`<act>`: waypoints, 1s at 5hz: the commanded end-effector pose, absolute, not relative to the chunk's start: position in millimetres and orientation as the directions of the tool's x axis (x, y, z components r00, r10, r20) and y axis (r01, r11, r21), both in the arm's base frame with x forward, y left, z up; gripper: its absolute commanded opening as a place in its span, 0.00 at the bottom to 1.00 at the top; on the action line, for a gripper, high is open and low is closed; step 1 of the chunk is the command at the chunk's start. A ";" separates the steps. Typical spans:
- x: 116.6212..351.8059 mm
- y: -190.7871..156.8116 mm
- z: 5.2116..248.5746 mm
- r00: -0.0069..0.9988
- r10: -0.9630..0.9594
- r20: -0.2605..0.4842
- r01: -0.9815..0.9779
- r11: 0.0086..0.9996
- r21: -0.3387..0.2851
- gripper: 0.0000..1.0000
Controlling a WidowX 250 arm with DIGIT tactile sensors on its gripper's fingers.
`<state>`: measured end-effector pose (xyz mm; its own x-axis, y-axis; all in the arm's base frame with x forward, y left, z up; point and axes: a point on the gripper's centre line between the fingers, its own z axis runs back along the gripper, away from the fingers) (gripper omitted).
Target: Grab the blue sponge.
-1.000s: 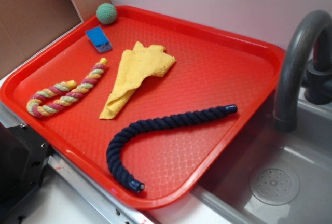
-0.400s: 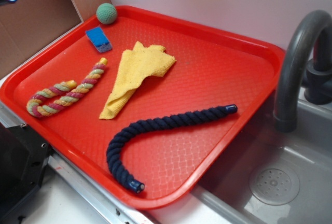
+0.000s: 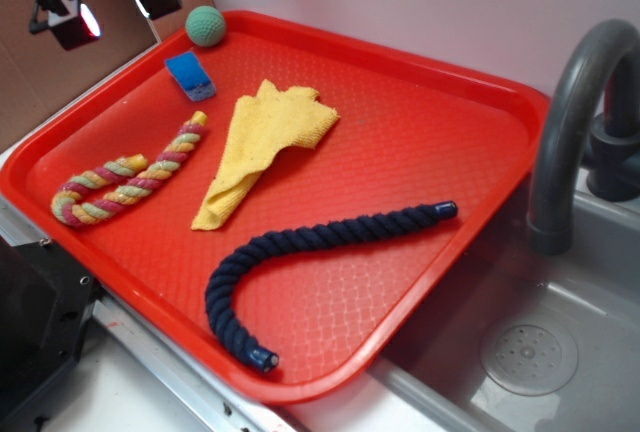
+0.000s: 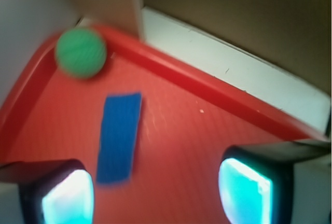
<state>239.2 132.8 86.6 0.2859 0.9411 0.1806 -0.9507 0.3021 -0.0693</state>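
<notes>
Approach step; the claw (image 3: 107, 7) hangs wide and empty above the tray's (image 3: 420, 62) far left corner; the blue sponge (image 3: 190, 75) lies beside the green ball (image 3: 205, 25); next, centre over it and descend.

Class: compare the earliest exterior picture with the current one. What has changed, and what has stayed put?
The gripper has come into view at the top left, open and empty, above the tray's far-left edge near the sponge. Nothing has been grasped. The sponge, ball, cloth, and both ropes lie where they were.
</notes>
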 end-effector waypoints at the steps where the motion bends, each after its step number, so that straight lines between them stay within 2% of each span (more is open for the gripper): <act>1: 249.2 130.5 65.7 0.042 0.969 0.244 -0.993 0.068 -0.100 1.00; 2: 263.0 130.1 48.3 0.090 0.974 0.206 -0.989 0.112 -0.097 1.00; 3: 260.5 129.6 37.4 0.111 0.970 0.215 -0.990 0.128 -0.066 1.00; 4: 257.7 121.1 21.3 0.137 0.968 0.208 -0.988 0.150 -0.048 0.00; 5: 253.4 115.2 27.9 0.124 0.968 0.221 -0.989 0.139 -0.054 0.00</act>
<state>270.1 112.7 14.7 0.1307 0.9693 0.2082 -0.9902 0.1381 -0.0214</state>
